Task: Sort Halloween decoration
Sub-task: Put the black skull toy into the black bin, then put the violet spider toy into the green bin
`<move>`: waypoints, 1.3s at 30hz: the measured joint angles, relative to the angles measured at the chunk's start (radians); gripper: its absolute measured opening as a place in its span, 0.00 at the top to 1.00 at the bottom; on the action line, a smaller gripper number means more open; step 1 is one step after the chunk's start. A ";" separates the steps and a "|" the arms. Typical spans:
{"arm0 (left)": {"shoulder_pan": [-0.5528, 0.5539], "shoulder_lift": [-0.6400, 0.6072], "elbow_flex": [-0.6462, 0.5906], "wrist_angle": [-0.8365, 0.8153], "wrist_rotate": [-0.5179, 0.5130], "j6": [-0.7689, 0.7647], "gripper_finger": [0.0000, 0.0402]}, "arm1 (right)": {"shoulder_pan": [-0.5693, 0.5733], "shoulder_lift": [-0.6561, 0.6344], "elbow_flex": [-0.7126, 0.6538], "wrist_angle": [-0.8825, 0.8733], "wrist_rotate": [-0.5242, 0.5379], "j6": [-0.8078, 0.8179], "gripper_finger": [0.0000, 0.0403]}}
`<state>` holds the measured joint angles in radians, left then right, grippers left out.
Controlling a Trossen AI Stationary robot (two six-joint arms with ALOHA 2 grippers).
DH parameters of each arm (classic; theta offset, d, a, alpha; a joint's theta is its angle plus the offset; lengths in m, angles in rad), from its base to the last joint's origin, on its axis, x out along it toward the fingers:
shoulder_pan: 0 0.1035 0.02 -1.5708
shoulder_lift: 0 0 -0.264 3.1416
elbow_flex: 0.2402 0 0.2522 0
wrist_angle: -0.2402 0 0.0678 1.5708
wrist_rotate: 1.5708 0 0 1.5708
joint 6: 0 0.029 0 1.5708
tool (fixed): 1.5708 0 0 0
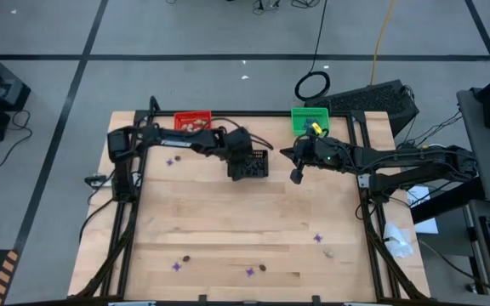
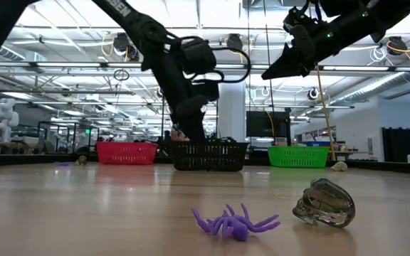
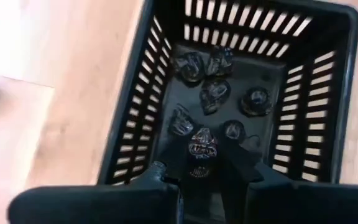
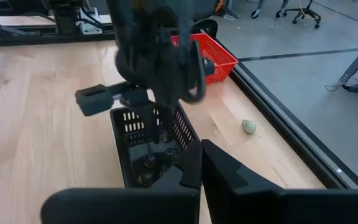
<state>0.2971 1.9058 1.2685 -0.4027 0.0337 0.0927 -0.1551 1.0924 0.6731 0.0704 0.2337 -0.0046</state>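
Note:
My left gripper (image 1: 247, 164) hangs open over the black basket (image 1: 252, 165), fingers pointing down into it (image 3: 197, 167). Several dark glossy skull trinkets (image 3: 215, 87) lie on the basket floor. One more (image 3: 202, 146) shows between my fingertips, and I cannot tell whether it touches them. My right gripper (image 1: 296, 175) (image 2: 285, 65) is shut, raised above the table right of the black basket, with nothing showing between its fingers (image 4: 199, 158). Loose on the table are purple spiders (image 1: 249, 272) (image 2: 233, 222), a dark skull (image 2: 324, 203) and a beige lump (image 1: 328, 252).
The red basket (image 1: 192, 121) and the green basket (image 1: 310, 119) stand at the far edge. A purple trinket (image 1: 173, 161) lies under the left arm, and a beige ball (image 4: 248, 126) beside the far rail. Bare wood spans the table's middle; the other trinkets lie near the near edge.

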 joint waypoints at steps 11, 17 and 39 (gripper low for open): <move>0.002 -0.021 0.003 -0.001 0.022 0.000 0.66 | 0.000 0.000 0.000 0.000 0.000 -0.008 1.00; -0.009 -0.068 0.003 -0.034 0.018 0.001 0.63 | 0.000 0.000 0.000 0.000 -0.001 -0.007 1.00; -0.716 -0.339 0.000 -0.597 -0.148 -0.460 0.88 | 0.000 0.000 0.000 -0.016 -0.002 -0.008 1.00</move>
<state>-0.4190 1.5669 1.2680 -0.9999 -0.1139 -0.3672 -0.1551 1.0927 0.6731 0.0544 0.2317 -0.0124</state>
